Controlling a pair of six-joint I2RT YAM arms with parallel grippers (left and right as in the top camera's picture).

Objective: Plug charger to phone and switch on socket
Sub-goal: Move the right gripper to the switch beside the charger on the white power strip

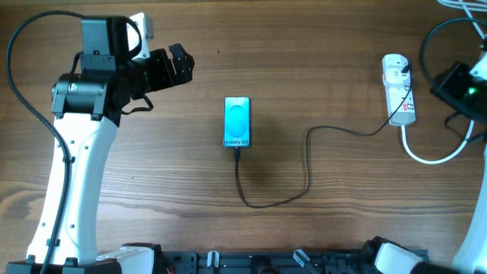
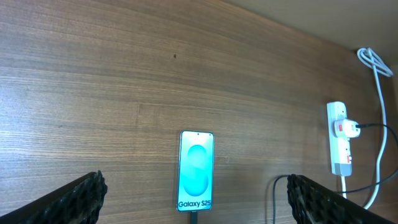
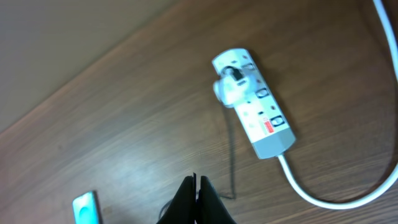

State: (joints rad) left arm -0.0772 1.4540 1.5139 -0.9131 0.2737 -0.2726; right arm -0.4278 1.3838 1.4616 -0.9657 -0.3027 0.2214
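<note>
The phone [image 1: 237, 122] lies flat mid-table, turquoise screen lit, "Galaxy S25" at its foot; it also shows in the left wrist view [image 2: 196, 170] and the right wrist view [image 3: 85, 207]. The thin black charger cable [image 1: 307, 164] joins the phone's foot, loops toward the front edge and runs right to a plug in the white socket strip [image 1: 398, 89], also seen in the left wrist view [image 2: 341, 139] and right wrist view [image 3: 255, 111]. My left gripper [image 2: 196, 202] is open and empty, up and left of the phone. My right gripper [image 3: 196, 193] is shut and empty, raised near the socket.
A thick white cord [image 1: 434, 156] curves from the socket's near end toward the right edge. The right arm's black body [image 1: 460, 87] sits just right of the socket. The left arm [image 1: 84, 137] stands over the table's left side.
</note>
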